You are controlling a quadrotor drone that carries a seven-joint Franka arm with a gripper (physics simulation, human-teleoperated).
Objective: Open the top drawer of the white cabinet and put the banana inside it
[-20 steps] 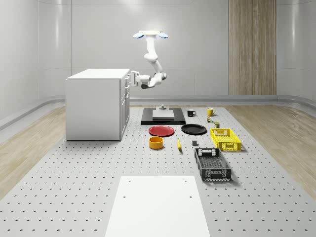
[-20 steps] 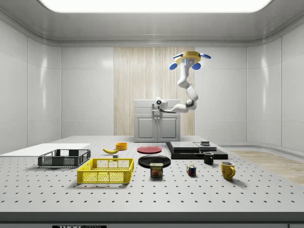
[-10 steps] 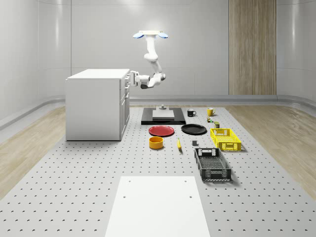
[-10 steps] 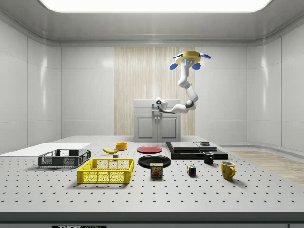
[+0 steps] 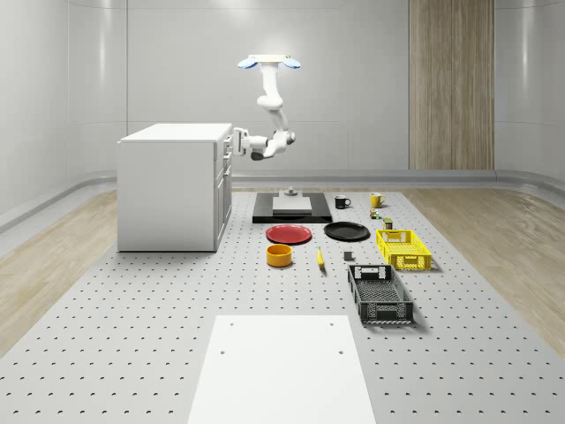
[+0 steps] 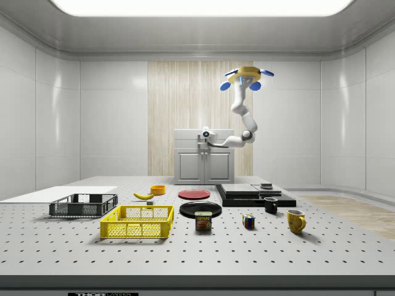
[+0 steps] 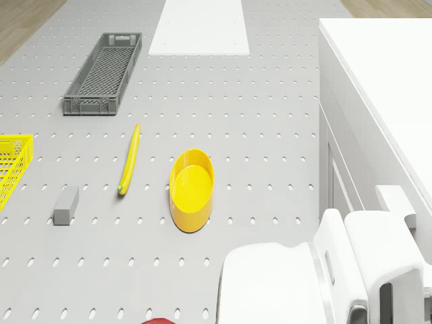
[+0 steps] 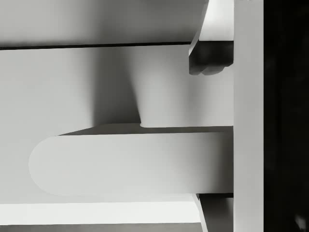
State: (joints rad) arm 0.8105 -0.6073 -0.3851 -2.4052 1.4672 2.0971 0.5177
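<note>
- Your drone [image 5: 268, 62] hovers right of the cabinet [image 5: 170, 185]; the gripper [image 5: 237, 141] is at the top drawer handle [image 8: 130, 164], jaws straddling it, not yet clamped.
- Since a second ago, the elbow has crept closer; drawer unopened.
- The banana [image 7: 129, 159] lies on the table [image 5: 132, 336] beside the yellow bowl [image 7: 192, 189].

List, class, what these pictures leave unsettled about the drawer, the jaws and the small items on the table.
- Top drawer: too small in the whole-scene view to tell whether it is pulled out at all.
- Gripper: in the wrist view the handle sits between the jaws, but contact cannot be judged.
- Banana: edge-on sliver in the whole-scene view.
- Can: label too small to read in the whole-scene view.
</note>
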